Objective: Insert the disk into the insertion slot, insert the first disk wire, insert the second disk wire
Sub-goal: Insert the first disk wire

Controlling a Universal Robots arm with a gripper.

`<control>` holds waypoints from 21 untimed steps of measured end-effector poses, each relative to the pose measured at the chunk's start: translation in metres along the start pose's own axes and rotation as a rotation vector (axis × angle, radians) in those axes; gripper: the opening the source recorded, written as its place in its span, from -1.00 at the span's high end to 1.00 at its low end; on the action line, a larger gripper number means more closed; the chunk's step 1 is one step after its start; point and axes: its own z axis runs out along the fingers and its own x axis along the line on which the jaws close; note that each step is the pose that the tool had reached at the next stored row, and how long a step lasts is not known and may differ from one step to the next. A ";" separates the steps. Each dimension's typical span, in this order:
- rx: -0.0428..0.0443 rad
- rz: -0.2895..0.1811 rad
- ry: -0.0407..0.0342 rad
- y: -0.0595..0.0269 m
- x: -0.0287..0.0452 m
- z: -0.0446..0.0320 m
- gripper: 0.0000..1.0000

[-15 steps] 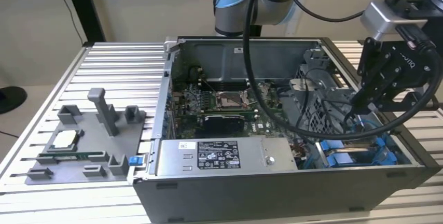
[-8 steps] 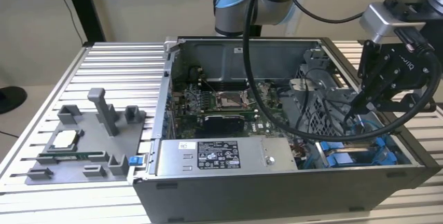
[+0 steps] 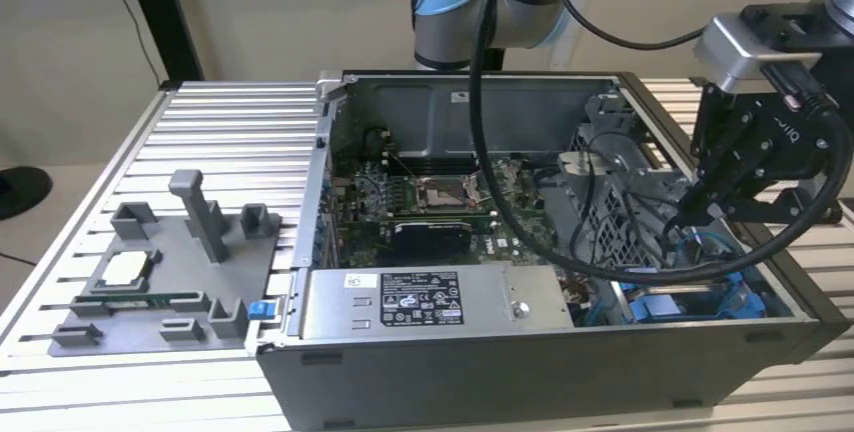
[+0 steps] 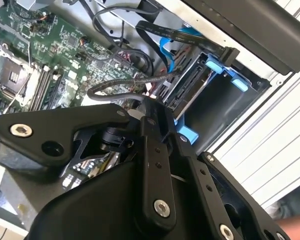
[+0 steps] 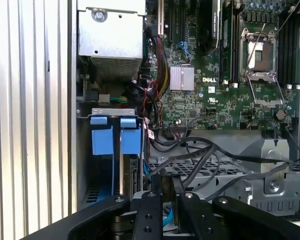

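The disk (image 4: 192,86) sits in its blue carrier (image 4: 188,134) inside the insertion slot (image 4: 225,107) of the grey drive cage, with its connector edge facing out. In the first wrist view the blue carrier tabs (image 5: 130,136) stand side by side in the cage. My gripper (image 4: 157,102) hangs just at the disk's connector edge and is shut on the black plug of a disk wire (image 4: 120,86), which loops back toward the board. A second flat black wire with a plug (image 4: 229,54) lies across the top of the cage. In the exterior view the gripper (image 3: 674,220) reaches down into the case's right end.
A grey labelled power-supply box (image 3: 407,300) fills the case's near side, and the motherboard (image 3: 427,202) lies in the middle. Loose black cables (image 5: 205,155) cross the perforated cage. A grey fixture plate (image 3: 174,272) with parts rests on the slatted table (image 3: 227,132) at the exterior view's left.
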 end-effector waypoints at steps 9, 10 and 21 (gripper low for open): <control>-0.0011 -0.006 0.0005 -0.0043 0.0205 0.0013 1.00; -0.0012 -0.007 0.0005 -0.0048 0.0232 0.0014 1.00; -0.0017 -0.010 0.0007 -0.0066 0.0449 0.0011 1.00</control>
